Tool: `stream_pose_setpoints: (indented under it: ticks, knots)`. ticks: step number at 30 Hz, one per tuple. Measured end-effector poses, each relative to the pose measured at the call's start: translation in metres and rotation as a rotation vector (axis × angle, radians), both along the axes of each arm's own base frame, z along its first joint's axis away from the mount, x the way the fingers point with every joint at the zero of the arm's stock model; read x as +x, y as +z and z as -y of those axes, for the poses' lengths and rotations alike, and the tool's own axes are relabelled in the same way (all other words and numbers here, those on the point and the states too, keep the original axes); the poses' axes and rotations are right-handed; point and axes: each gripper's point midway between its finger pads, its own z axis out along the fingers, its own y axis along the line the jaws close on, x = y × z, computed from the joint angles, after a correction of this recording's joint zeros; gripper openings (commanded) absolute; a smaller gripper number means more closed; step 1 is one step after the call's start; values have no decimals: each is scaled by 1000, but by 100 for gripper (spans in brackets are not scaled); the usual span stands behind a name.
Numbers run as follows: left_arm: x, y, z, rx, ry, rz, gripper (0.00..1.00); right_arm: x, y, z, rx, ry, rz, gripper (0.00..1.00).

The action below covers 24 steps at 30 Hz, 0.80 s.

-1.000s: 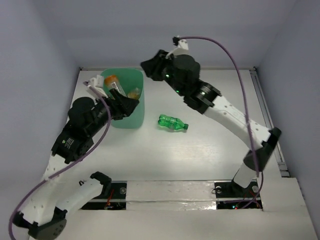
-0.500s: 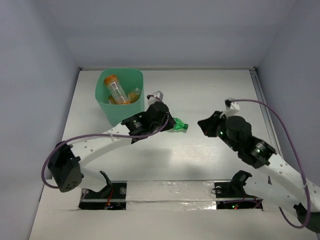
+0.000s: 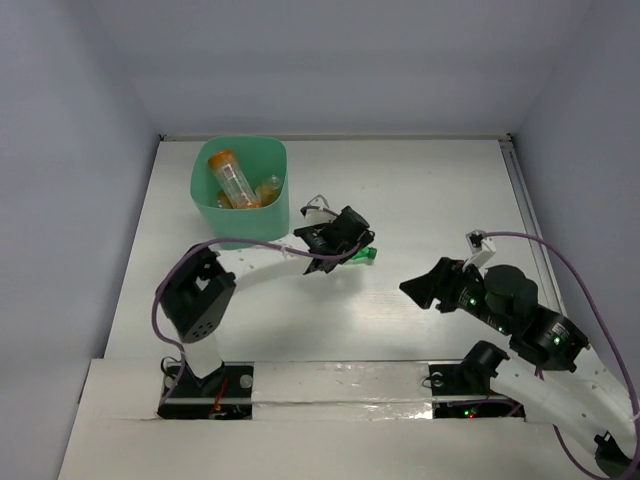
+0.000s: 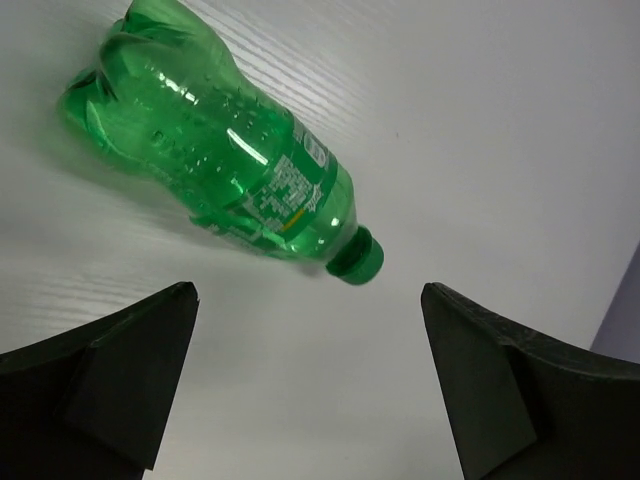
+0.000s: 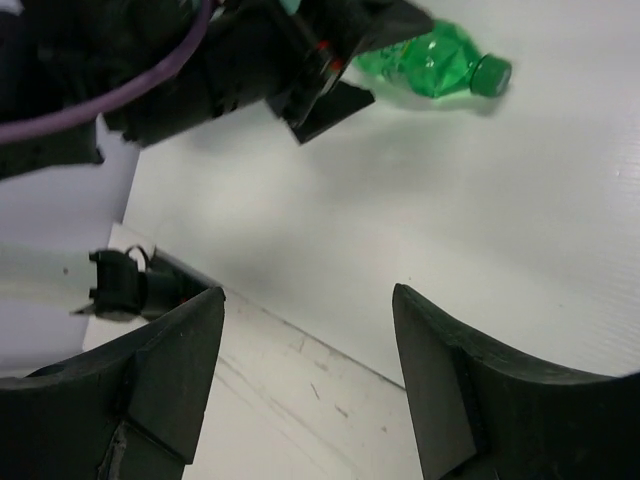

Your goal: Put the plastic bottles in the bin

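Top external view: on the white table, the bin already holds orange bottles. The left gripper hovers, jaws spread wide, over the green bottle, which lies ungripped on its side right of the bin. The right gripper hangs spread and empty, well apart. The step in hand looks like picking up this bottle; next, lower, straddle its body and close.

The right hand hangs spread-fingered over the table, the green bottle lying by the left arm.

White table; pale grey walls on three sides
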Motion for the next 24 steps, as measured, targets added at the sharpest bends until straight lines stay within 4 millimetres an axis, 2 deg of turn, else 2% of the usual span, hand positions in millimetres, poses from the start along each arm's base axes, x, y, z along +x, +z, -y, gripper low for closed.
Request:
stream_pose_setpoints:
  ticks: [3,6,7,13,15,16,17,21,24]
  knots:
    - [14,-12,7,30,48,-11,94,-11,-5,-3,-22,70,-6,74]
    - [29,-23,13,43,82,-26,89,-20,-9,-5,-47,131,-6,74]
    - [34,-27,13,45,94,-31,84,-22,-10,-6,-54,147,-7,74]
    - [44,-57,2,88,140,-77,74,-33,-12,-8,-66,217,-1,74]
    - [44,-60,1,95,134,-84,61,-34,-12,-8,-72,229,1,74]
    - [43,-61,1,95,133,-86,61,-34,-13,-9,-75,231,0,74]
    - [43,-61,2,98,123,-85,52,-34,-13,-9,-79,234,-2,74]
    - [39,-60,7,120,67,-73,45,-30,-9,-12,-90,237,-8,74]
    - [28,-54,18,171,-22,-56,42,-27,-4,-13,-92,226,-5,73]
